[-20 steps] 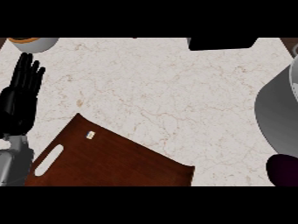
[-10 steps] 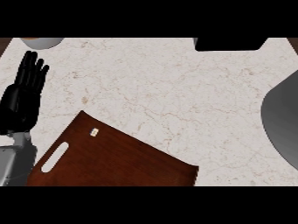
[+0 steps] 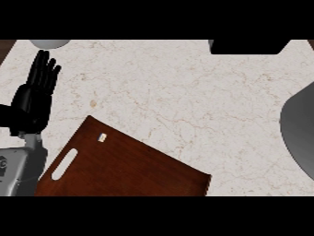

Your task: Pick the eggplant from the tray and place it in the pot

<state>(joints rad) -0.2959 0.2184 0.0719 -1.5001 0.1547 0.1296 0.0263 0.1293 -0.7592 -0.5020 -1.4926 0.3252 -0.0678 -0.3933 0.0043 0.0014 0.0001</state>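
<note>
A brown wooden tray (image 3: 125, 166) with a slot handle lies at the lower left, and nothing rests on its visible surface. The grey pot (image 3: 309, 133) fills the right edge, only its side showing. No eggplant shows in the head view. My left hand (image 3: 33, 99) rests open at the left, fingers straight and pointing up, just left of the tray's upper corner. My right hand is out of the picture.
A pale round object (image 3: 48, 43) sits at the top left edge. A black block (image 3: 249, 46) lies at the top right. The marble counter (image 3: 173, 92) spreads between tray and pot, with dark wood beyond its left edge.
The view has shifted: pot and tray sit further right in the picture. A dark purple shape seen at the lower right corner a second ago is gone. The left hand stays open.
</note>
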